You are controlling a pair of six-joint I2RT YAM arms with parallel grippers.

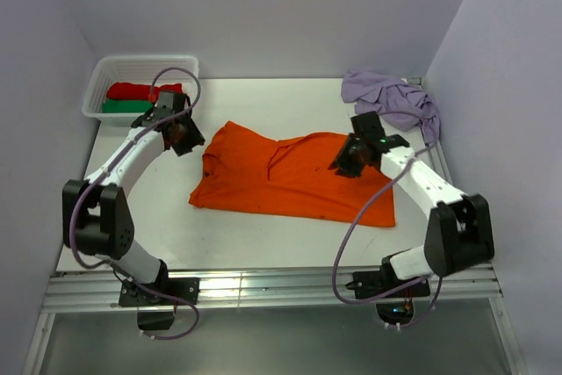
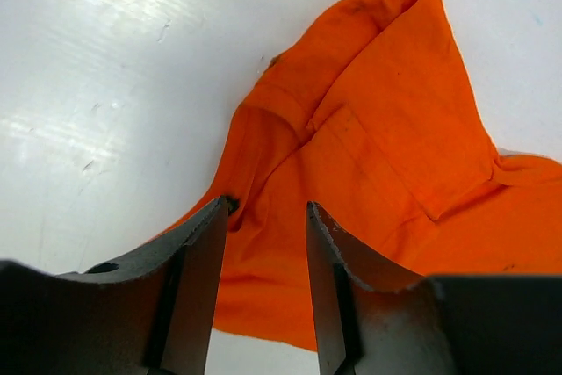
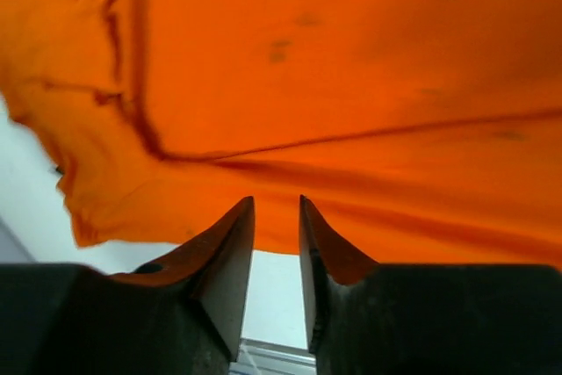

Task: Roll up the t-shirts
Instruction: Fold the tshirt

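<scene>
Orange t-shirt [image 1: 294, 177] is spread flat mid-surface [image 1: 263, 103], long axis left to right; lilac t-shirt [image 1: 391, 98] is bunched at the far right corner. Left claw [image 1: 183, 136] is poised at its far-left edge, right claw [image 1: 347, 160] over its right part. Both are half-parted, nothing gripped.

so the white-and-black left arm [image 1: 132, 154] is reaching forward with its black two-finger left gripper [image 2: 266, 210] hanging part-open, while the right arm [image 1: 423, 183] is angling inward, right gripper [image 3: 277, 204] gaping slightly narrower, both pinching nothing
</scene>
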